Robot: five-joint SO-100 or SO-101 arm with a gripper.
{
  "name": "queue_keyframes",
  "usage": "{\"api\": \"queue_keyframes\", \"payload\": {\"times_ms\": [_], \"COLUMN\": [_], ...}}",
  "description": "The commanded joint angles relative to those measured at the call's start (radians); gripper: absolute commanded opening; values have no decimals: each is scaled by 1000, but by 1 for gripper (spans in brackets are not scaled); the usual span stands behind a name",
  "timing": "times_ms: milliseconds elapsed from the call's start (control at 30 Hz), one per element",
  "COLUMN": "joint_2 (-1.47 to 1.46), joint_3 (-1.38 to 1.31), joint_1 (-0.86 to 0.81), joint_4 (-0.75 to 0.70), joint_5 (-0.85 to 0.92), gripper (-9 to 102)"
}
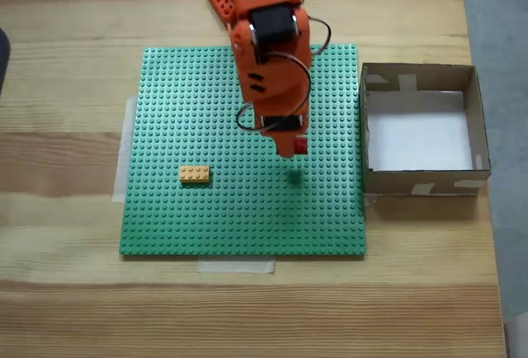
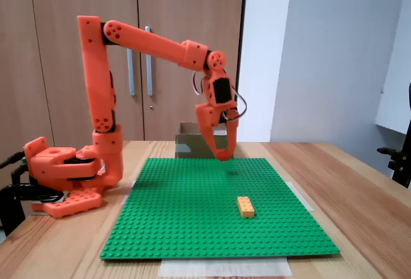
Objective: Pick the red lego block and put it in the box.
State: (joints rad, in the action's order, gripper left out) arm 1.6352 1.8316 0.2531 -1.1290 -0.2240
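Note:
In a fixed view from above, the red lego block shows as a small red patch at the tip of my orange gripper. The gripper is shut on it, over the right half of the green baseplate. A small shadow on the plate just below the tip shows that block and gripper hang clear of the studs. In the side-on fixed view the gripper points down above the plate, and the block shows as a small red patch between its fingertips. The box stands open-topped just off the plate's right edge. It also shows behind the gripper.
A yellow-orange brick sits on the plate left of the gripper, and near the plate's front in the side-on view. The arm's base stands at the plate's far edge. Tape strips hold the plate to the wooden table.

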Motion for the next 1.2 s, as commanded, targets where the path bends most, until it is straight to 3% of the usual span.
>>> {"api": "queue_keyframes", "payload": {"times_ms": [0, 367, 667, 1167], "joint_2": [87, 249, 313, 299], "joint_3": [-46, -124, -222, -227], "joint_1": [2, 74, 291, 537], "joint_4": [-29, -146, -207, -147], "joint_5": [11, 67, 109, 129], "gripper": [3, 2, 2, 3]}}
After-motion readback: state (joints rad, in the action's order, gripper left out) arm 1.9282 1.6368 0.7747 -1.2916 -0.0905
